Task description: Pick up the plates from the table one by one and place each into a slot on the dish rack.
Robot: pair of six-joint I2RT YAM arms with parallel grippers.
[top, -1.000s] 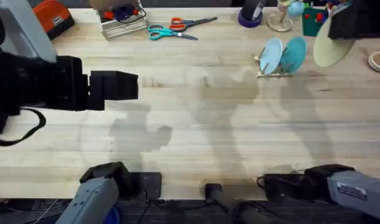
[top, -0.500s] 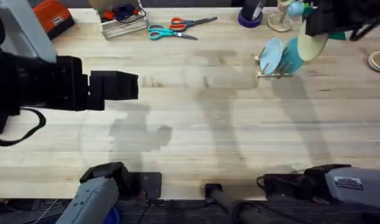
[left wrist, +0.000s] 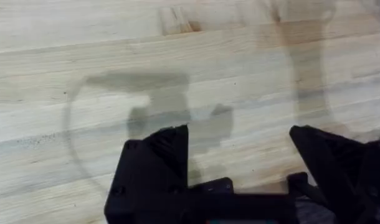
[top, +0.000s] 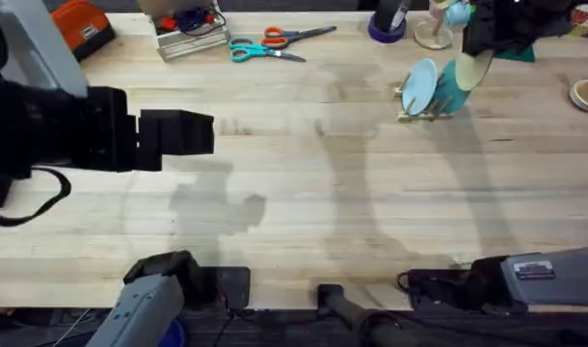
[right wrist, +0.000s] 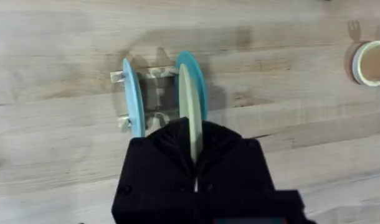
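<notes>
Cream plate (right wrist: 187,102) in right gripper (right wrist: 195,155), above dish rack (right wrist: 154,99)

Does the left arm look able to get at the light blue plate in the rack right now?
Probably not easily. The left claw hangs open over bare table, far from the dish rack, and the right claw, gripping the cream plate, hangs right beside the light blue plate.

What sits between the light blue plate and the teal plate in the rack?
Nothing: an empty slot, with rack dowels and rails, separates the light blue plate from the teal plate in the right wrist view. The cream plate overlaps the teal one.
</notes>
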